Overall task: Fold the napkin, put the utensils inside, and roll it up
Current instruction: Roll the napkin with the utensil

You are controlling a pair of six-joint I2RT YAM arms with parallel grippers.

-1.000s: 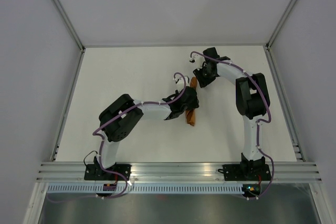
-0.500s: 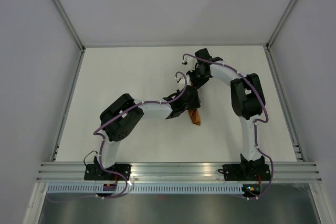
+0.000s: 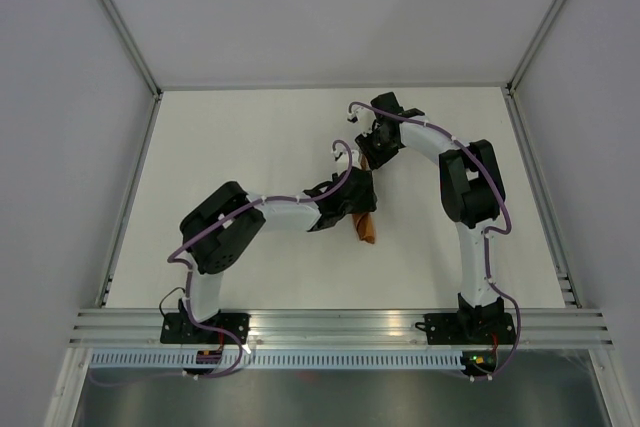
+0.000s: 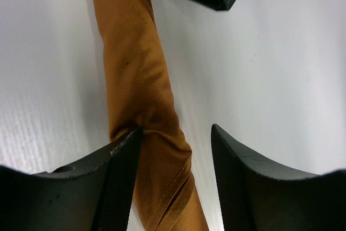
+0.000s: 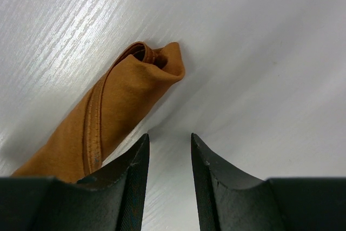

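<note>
Near the middle of the table [image 3: 250, 137], the left gripper [image 4: 177, 129] stands with jaws apart astride the rolled napkin [image 4: 138, 74], one finger touching the cloth, the other clear of it. The rust-brown roll lies flat on the white surface. At its far end sits the right gripper [image 5: 169, 139], jaws slightly apart and holding nothing, the roll's tip just beside one finger.
</note>
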